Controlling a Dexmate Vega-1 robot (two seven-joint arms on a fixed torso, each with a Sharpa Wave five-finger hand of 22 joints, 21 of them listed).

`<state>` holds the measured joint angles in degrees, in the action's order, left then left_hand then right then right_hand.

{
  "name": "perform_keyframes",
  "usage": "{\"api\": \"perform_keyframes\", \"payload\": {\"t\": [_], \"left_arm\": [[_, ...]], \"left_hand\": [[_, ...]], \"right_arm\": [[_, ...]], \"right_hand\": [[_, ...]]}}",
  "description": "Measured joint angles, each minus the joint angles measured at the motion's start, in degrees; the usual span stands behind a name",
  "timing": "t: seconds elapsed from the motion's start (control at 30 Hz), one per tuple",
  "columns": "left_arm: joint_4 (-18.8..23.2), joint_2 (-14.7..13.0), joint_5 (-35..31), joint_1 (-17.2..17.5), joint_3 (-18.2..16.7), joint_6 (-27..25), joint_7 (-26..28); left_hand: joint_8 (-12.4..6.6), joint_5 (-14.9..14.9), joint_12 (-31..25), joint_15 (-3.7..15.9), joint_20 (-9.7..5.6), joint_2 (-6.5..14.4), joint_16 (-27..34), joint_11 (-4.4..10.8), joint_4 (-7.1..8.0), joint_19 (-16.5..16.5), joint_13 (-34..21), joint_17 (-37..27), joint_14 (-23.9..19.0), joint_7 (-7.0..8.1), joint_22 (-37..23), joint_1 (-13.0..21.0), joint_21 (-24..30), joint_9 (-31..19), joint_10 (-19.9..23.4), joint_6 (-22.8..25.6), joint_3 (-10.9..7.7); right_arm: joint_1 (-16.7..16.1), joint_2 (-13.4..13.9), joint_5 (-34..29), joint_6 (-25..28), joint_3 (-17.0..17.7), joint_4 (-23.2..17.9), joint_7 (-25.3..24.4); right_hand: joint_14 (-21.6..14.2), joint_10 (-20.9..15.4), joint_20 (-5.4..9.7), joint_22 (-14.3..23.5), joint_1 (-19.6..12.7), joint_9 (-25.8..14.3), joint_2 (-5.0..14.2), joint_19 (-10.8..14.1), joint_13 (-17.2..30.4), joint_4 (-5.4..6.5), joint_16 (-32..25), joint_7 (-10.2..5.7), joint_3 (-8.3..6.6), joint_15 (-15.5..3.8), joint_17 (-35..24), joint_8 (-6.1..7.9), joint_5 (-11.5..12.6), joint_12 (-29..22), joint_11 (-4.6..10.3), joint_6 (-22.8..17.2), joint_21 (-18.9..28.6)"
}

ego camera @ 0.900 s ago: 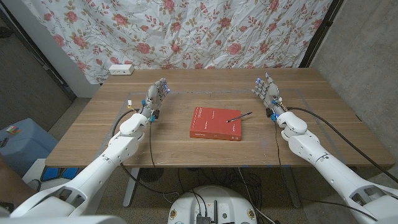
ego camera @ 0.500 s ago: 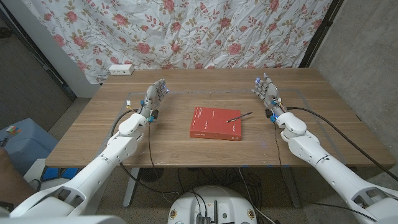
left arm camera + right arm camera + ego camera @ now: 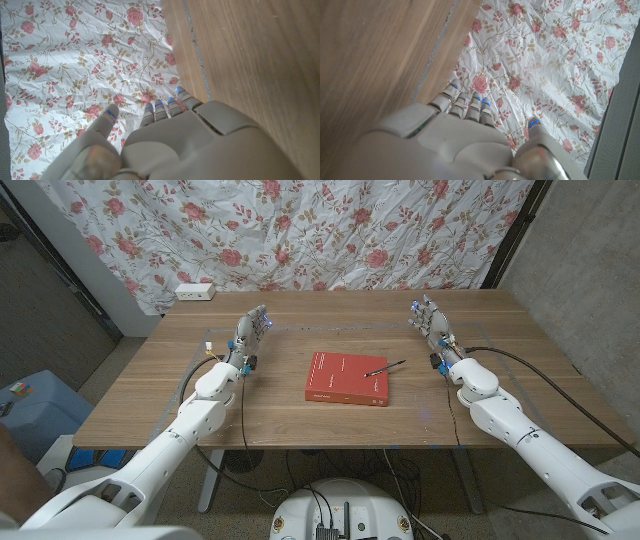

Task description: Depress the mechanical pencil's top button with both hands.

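Mechanical pencil (image 3: 385, 367) lies across right edge of red book (image 3: 346, 378), mid-counter (image 3: 290, 423). Light, slim, stiff, likely rolls; pinch barrel mid-length, press far-end button. Left hand (image 3: 246, 340), right hand (image 3: 434, 330) released, fingers spread, well apart from pencil.

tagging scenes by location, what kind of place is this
Probably a makeshift indoor robot recording setup, not a lived-in room: a floral sheet hung as a backdrop, a wooden table with cables, and bare grey walls.

Even indoor light, soft shadows — sharp head view, wrist foregrounds blurred
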<state>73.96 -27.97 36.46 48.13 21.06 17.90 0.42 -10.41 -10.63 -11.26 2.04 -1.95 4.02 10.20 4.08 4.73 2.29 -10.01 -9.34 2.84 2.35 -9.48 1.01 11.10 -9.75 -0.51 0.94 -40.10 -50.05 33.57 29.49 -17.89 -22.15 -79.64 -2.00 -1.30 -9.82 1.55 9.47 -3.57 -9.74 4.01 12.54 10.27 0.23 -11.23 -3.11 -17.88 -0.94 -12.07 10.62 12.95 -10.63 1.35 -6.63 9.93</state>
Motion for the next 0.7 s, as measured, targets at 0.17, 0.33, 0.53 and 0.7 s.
{"api": "perform_keyframes", "payload": {"t": [0.17, 0.33, 0.53, 0.7], "left_arm": [[0.82, 0.09, -0.75, 0.02, 0.29, -0.03, 1.07], [1.67, 0.02, -1.24, 0.20, 0.48, -0.53, 1.85], [2.26, -0.20, -1.44, 0.23, 0.66, -1.10, 1.99], [2.28, -0.28, -1.22, 0.22, 0.69, -1.14, 1.16]], "left_hand": [[0.00, 0.00, 0.00, 0.00, -0.22, 0.22, 0.00, 0.42, -0.23, 0.23, 0.14, 0.01, -0.61, 0.32, 0.00, 0.23, 0.00, 0.01, 0.41, 0.32, -0.23], [0.00, 0.00, 0.00, -0.23, -0.22, 0.22, 0.00, 0.41, -0.23, 0.22, 0.15, 0.01, -0.84, 0.63, 0.00, 0.22, 0.00, 0.01, 0.41, 0.62, -0.23], [0.00, 0.00, 0.00, -0.41, -0.21, 0.22, 0.00, 0.41, -0.41, 0.22, 0.15, 0.00, -1.02, 0.62, 0.01, 0.22, 0.00, 0.01, 0.41, 1.23, -0.41], [0.00, 0.00, 0.00, -0.10, -0.11, 0.22, 0.00, 0.72, -0.41, 0.72, 0.14, 0.00, -1.32, 0.75, 0.01, 0.22, 0.00, 0.01, 0.72, 1.36, -0.41]], "right_arm": [[-0.11, 1.77, -1.73, -0.06, -0.02, -1.08, 0.23], [-0.15, 3.20, -3.84, -0.79, -0.18, -1.64, 0.42], [-0.16, 5.52, -7.17, -1.42, -0.73, -2.47, 0.68], [-0.16, 7.31, -10.59, -1.75, -1.34, -3.18, 0.94]], "right_hand": [[0.30, 0.44, 0.40, -0.13, 0.00, 0.00, 0.00, -0.40, 0.00, -0.41, 0.00, -0.31, -0.23, -0.30, 0.09, -0.12, 0.00, 0.00, 0.19, 0.32, 0.00], [1.05, 1.57, 0.71, -0.15, 0.00, 0.00, 0.00, -0.71, 0.00, -0.56, 0.22, -1.37, -0.08, -1.00, 0.07, -0.48, 0.00, 0.27, 0.93, 1.82, 0.00], [1.64, 2.19, 0.61, -0.14, 0.00, 0.01, 0.00, -1.42, -0.15, -0.71, 0.22, -2.24, -0.23, -0.82, 0.09, -0.48, 0.00, 0.27, 1.56, 2.69, 0.00], [2.57, 2.27, 0.63, -0.14, -0.38, 0.01, -0.37, -1.86, -0.15, -1.54, 0.43, -3.03, -0.57, -1.08, 0.36, -0.55, 0.00, 0.27, 2.27, 3.51, 0.00]]}}
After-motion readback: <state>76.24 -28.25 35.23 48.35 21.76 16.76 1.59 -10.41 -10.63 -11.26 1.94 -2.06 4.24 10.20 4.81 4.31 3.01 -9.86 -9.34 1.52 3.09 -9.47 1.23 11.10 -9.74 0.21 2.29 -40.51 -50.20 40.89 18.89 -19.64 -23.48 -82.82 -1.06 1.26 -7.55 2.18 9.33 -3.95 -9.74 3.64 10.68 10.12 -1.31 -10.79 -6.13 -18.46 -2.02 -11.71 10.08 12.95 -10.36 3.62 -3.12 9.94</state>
